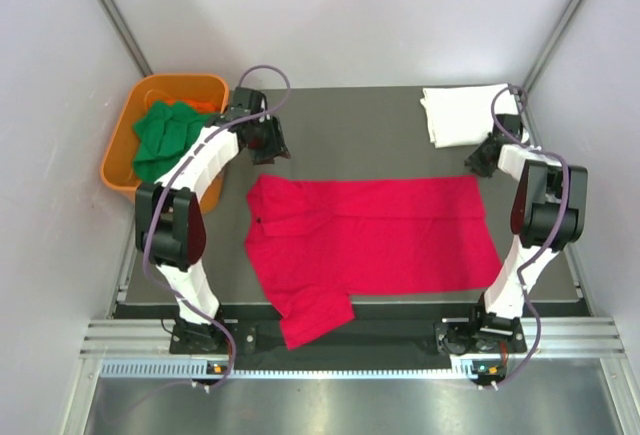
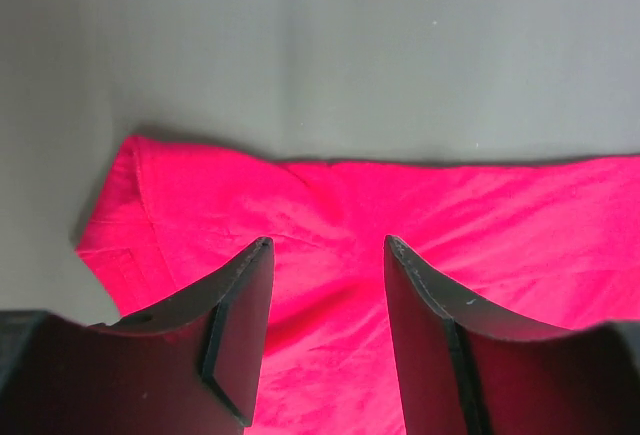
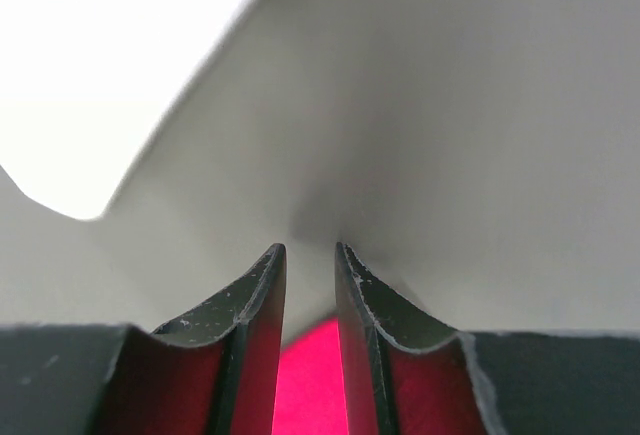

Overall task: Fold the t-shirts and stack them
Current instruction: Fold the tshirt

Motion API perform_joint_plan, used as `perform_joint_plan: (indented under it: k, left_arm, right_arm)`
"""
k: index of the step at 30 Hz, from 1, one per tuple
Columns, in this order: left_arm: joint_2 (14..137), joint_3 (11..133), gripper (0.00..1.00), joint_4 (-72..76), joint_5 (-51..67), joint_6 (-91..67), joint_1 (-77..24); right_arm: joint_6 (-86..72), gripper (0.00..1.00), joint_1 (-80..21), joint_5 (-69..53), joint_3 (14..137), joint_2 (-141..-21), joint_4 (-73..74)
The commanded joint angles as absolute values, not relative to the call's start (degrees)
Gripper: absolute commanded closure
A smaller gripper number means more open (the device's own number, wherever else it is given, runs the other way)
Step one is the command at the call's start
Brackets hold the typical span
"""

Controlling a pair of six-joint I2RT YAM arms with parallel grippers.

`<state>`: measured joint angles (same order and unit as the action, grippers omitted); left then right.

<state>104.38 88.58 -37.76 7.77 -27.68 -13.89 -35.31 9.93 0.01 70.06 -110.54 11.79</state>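
A bright red t-shirt point(image 1: 370, 235) lies spread flat across the dark table, with one sleeve hanging over the near edge. A folded white t-shirt point(image 1: 462, 113) sits at the back right. Green t-shirts point(image 1: 168, 133) lie bunched in the orange tub. My left gripper point(image 1: 268, 145) is open and empty well above the red shirt's back left corner; the left wrist view shows red cloth point(image 2: 400, 225) below its spread fingers point(image 2: 328, 245). My right gripper point(image 1: 482, 160) hovers by the back right corner with its jaws a narrow gap apart and empty point(image 3: 310, 250). Red cloth point(image 3: 310, 385) shows beneath them, and the white shirt point(image 3: 100, 55) is ahead to the left.
The orange plastic tub point(image 1: 140, 95) stands on the table's back left corner, beside the left arm. The enclosure's white walls close in both sides and the back. Bare dark tabletop point(image 1: 350, 130) lies between the two grippers behind the red shirt.
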Motion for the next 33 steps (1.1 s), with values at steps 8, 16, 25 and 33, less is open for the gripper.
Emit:
perform_joint_plan:
  k: [8,16,25,33]
  left_arm:
    - [97.2,79.7,0.5,-35.3,18.8,-26.5,-10.3]
    - [103.1,74.1,0.53,-30.9,22.5,-27.0,-13.7]
    - [109.1,73.5,0.53,-29.7,15.7,-29.9,-13.7]
    - [111.2,70.6,0.52,-28.4,10.1,-32.5,-13.7]
  right_arm:
    - [-29.7,0.69,10.5,3.8,76.6,-111.4,21.8]
    - [-42.5,0.68,10.8,9.1,81.9,-109.3,41.7]
    - [-51.2,0.67,10.5,10.2,92.2,-113.3,55.5]
    - [-59.5,0.66,10.1,8.7,90.1,-113.9,57.0]
